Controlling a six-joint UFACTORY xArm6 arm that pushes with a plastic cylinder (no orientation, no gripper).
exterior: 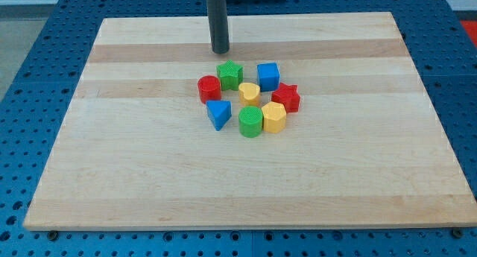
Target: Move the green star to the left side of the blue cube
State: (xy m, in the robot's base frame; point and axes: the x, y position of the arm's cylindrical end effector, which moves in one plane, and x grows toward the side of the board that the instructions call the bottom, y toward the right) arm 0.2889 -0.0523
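**My tip stands clear of the cluster, above the green star.**

My tip rests on the wooden board toward the view's top, touching no block; there are no fingers on this rod, so nothing is held or gripped. The green star sits just below my tip, apart from it, with the blue cube to its right across a small gap, so the star is already on the cube's left. A red cylinder is just beside the star at its lower left. A yellow heart-like block lies in the middle, a red star on the right, a blue triangle, a green cylinder and a yellow hexagon block along the bottom. No writing or labels can be read anywhere.
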